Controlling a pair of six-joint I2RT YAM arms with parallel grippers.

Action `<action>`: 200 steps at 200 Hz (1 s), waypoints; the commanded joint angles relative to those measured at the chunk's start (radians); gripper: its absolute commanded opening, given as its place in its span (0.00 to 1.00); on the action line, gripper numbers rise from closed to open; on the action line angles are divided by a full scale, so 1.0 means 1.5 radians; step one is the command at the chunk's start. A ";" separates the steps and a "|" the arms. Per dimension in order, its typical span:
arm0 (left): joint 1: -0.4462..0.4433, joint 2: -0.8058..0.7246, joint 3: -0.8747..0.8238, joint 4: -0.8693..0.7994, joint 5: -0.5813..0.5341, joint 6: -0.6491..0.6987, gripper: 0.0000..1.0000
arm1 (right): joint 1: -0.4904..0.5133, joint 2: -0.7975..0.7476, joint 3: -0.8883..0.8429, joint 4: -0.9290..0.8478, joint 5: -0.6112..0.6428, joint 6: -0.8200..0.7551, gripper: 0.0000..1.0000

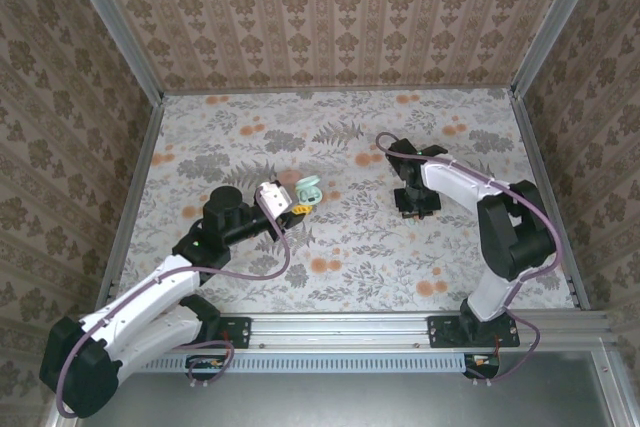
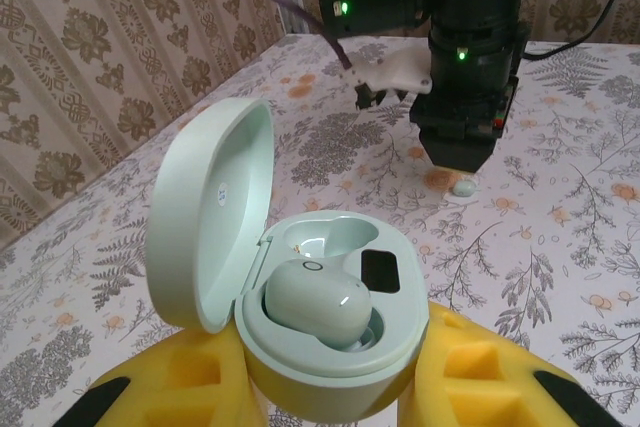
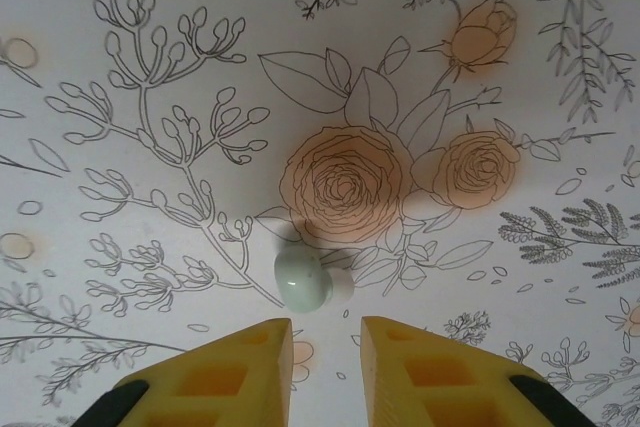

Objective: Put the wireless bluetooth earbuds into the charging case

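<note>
My left gripper (image 2: 335, 352) is shut on the mint-green charging case (image 2: 400, 342), its yellow fingers (image 2: 180, 372) pressing both sides. The lid (image 2: 215, 207) stands open. One earbud (image 2: 315, 302) sits in the near socket; the far socket (image 2: 330, 237) is empty. In the top view the case (image 1: 308, 190) is held high above the table centre. A second mint earbud (image 3: 302, 279) lies loose on the floral table, just beyond the left fingertip of my right gripper (image 3: 326, 329). That gripper is open by a narrow gap and holds nothing. It hangs over the earbud (image 2: 464, 187) in the left wrist view.
The table (image 1: 350, 247) has a floral cover and is enclosed by patterned walls (image 1: 330, 17) with metal frame posts (image 1: 545, 32). A metal rail (image 1: 400, 327) runs along the near edge. The right arm (image 1: 455, 182) reaches in from the right.
</note>
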 commanded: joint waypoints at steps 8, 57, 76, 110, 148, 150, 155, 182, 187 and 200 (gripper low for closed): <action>-0.004 -0.016 0.004 -0.005 -0.007 -0.009 0.00 | 0.010 0.026 0.023 -0.018 0.024 -0.031 0.26; -0.005 -0.015 0.006 -0.010 -0.009 -0.008 0.00 | 0.010 0.052 0.026 -0.013 0.024 -0.038 0.25; -0.004 -0.015 0.005 -0.010 -0.010 -0.008 0.00 | 0.011 0.058 0.019 -0.005 0.019 -0.037 0.25; -0.004 -0.015 0.006 -0.012 -0.008 -0.008 0.00 | 0.011 0.076 0.013 0.006 0.009 -0.042 0.25; -0.004 -0.020 0.010 -0.018 -0.007 -0.007 0.00 | 0.010 0.086 0.010 0.011 0.003 -0.040 0.19; -0.004 -0.021 0.010 -0.018 -0.007 -0.006 0.00 | 0.010 0.086 0.010 0.012 0.003 -0.040 0.19; -0.005 -0.022 0.011 -0.020 -0.007 -0.006 0.00 | 0.011 0.083 0.009 0.011 0.003 -0.039 0.18; -0.004 -0.023 0.014 -0.023 -0.005 -0.005 0.00 | 0.009 0.058 0.007 0.006 0.000 -0.036 0.14; -0.004 -0.023 0.014 -0.023 -0.004 -0.005 0.00 | 0.010 0.050 0.006 0.005 -0.001 -0.035 0.14; -0.004 -0.023 0.015 -0.022 -0.002 -0.006 0.00 | 0.007 0.032 0.005 0.001 -0.006 -0.032 0.13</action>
